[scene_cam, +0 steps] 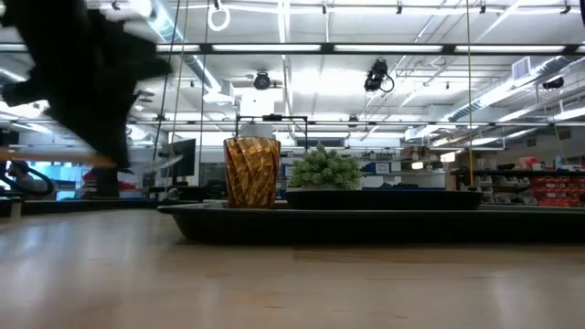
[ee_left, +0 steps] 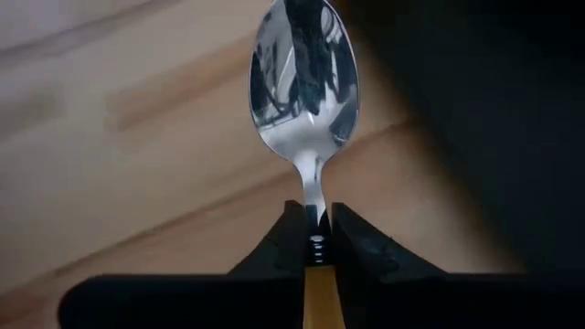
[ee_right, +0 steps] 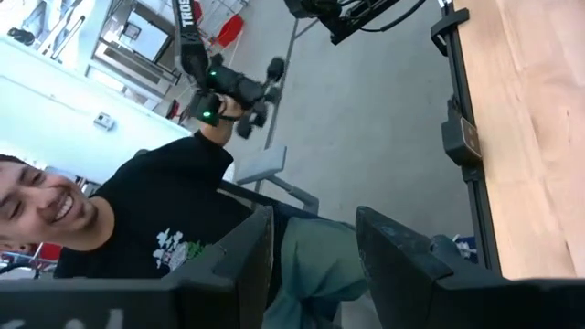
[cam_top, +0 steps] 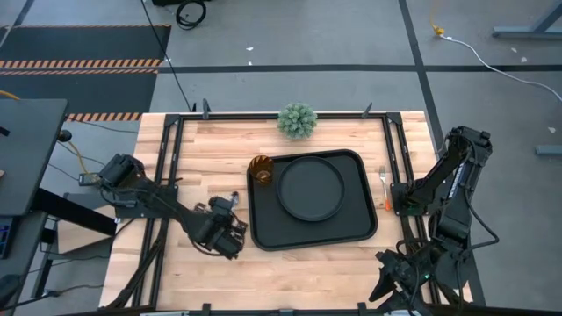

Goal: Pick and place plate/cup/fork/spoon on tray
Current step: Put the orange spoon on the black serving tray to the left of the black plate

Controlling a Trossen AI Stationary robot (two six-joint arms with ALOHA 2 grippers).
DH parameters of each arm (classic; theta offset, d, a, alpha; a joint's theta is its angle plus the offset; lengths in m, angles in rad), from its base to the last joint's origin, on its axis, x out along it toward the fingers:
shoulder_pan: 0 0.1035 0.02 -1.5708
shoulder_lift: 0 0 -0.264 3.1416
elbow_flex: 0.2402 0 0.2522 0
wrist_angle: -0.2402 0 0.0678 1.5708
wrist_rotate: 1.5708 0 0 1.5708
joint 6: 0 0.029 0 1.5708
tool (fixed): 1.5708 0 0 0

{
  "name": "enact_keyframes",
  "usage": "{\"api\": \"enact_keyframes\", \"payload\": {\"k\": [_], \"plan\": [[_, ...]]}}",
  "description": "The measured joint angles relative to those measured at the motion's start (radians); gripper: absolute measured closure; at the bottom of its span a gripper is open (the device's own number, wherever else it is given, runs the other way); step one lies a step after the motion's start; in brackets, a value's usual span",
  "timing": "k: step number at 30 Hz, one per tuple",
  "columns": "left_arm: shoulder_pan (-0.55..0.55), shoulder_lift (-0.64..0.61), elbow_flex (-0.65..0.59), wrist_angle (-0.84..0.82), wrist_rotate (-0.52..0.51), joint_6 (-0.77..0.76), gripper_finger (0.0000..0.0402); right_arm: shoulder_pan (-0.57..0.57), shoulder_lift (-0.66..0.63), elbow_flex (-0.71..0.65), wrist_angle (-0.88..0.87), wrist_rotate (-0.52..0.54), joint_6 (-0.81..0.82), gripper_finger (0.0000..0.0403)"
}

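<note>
**Operator:** Jaws of my left gripper are pinched tight on the spoon, gripping its thin metal neck where the yellowish handle begins. The silver bowl points straight out ahead of the fingers, so the spoon's long axis runs in line with the gripper.

**Listener:** Where does the tray lie from it?

**Operator:** From above, the left gripper sits over bare wood just beside the tray's left edge, toward the near corner. The plate already lies in the tray and the cup stands at its far left corner. I judge a short carry toward the tray's middle would bring the spoon over the rim.

**Listener:** And your other arm?

**Operator:** My right gripper waits off the table's near right corner, fingers apart, holding nothing. The fork lies on the wood just right of the tray, nearer that arm
</note>
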Motion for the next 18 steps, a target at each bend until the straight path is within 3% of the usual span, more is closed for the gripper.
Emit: {"api": "enact_keyframes", "payload": {"k": [10,18], "plan": [[-0.045,0.073,0.042,0.510,-0.313,0.130,0.0369,0.006,0.000,0.000,0.000,-0.031,-0.006,0.0239],[0.050,0.223,0.042,0.687,-0.313,0.142,0.0369,0.049,0.000,0.000,-0.010,-0.033,0.030,0.0239]]}}
